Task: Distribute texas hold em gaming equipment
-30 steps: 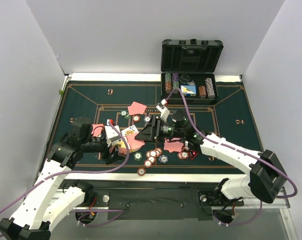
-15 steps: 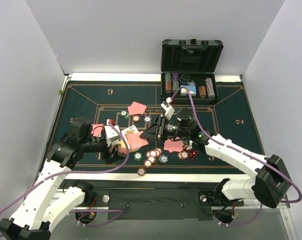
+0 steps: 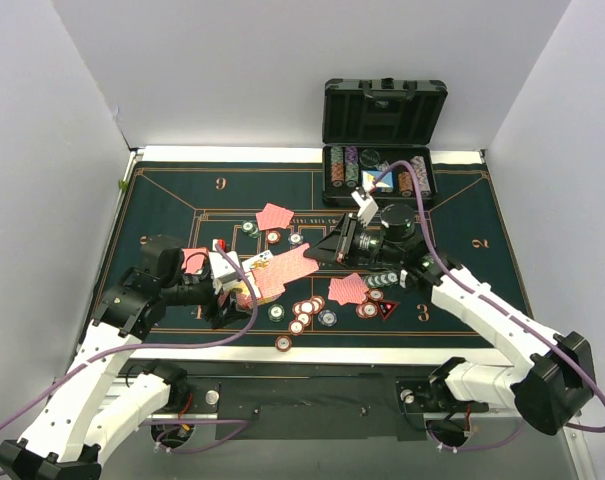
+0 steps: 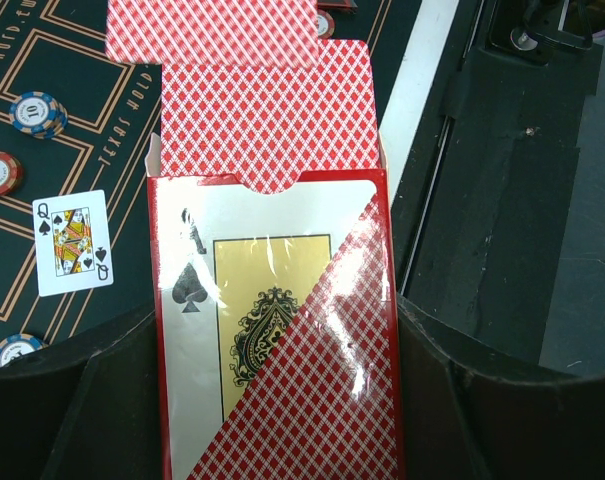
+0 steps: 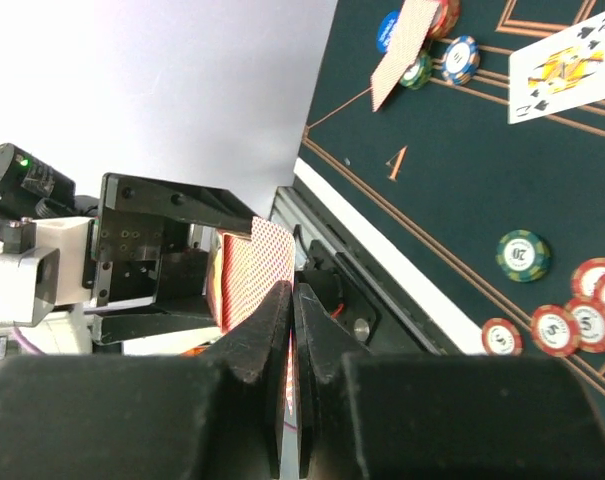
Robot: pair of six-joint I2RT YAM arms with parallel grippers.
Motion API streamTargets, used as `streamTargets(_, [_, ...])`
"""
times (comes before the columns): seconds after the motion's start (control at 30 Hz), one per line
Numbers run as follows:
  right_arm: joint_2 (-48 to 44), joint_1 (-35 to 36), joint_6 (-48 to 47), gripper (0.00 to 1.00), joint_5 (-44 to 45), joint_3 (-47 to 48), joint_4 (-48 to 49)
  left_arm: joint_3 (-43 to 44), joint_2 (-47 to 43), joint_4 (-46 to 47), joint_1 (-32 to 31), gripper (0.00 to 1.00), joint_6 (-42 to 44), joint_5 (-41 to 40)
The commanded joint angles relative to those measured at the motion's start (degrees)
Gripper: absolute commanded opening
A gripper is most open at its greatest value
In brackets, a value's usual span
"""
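**Deal in progress: 1 card leaving the box, chips partly out**

The left gripper [image 4: 277,340] clamps the card box [image 4: 272,300] from both sides over the near-left part of the felt mat [image 3: 162,200]. Its jaws are held about half spread by the box's width. The right gripper [image 5: 292,300] is pinched flat on 1 red-backed card [image 3: 287,268], which reaches from the box mouth toward the middle of the mat. More of the deck [image 4: 267,120] pokes out of the box.

Done, as I judge it:
- 1 face-down card pair [image 3: 274,215] lies toward the far side of the centre, and a second pair [image 3: 347,290] lies on the near side.
- A queen of spades [image 4: 73,242] lies face up.
- Loose chips [image 3: 304,310] sit in clusters toward the near edge.

Left to do: the black case [image 3: 384,110] at the far-right corner holds rows of chips [image 3: 352,168], and the box has cards in it. I put the task at roughly midway.

Readable marks:
- "TEXAS HOLD" runs along a mat line in the left wrist view.
- Chip faces show 10 [image 4: 37,112], 5 [image 4: 0,172] and 20 [image 5: 523,255].
- The mat carries the numerals 2 [image 3: 485,243] and 3 [image 3: 422,313].
- The box front shows an ace of spades.
- No brand name is legible.
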Motion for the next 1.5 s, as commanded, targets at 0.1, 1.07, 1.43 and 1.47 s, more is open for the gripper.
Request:
streamTargets(0.1, [-2.21,-4.91,-19.61,0.00,6.91,12.38,-21.48,2.19,-0.94,4.25,0.27,0.00,-0.25,1.71])
streamTargets(1.07, [54.39,16.00,-40.22,0.00,66.62,63.81,-55.17,2.54,-2.08,3.55,0.18,0.00,-1.22,1.98])
streamTargets(1.43, [66.61,19.16,-40.48,0.00,63.63,73.04,-54.29,2.71,-2.09,3.46,0.18,0.00,-1.05,1.89])
streamTargets(1.47, [66.88,19.43,-40.04,0.00,63.02,72.95,-54.38,2.89,-2.00,3.46,0.18,0.00,-1.05,1.98])
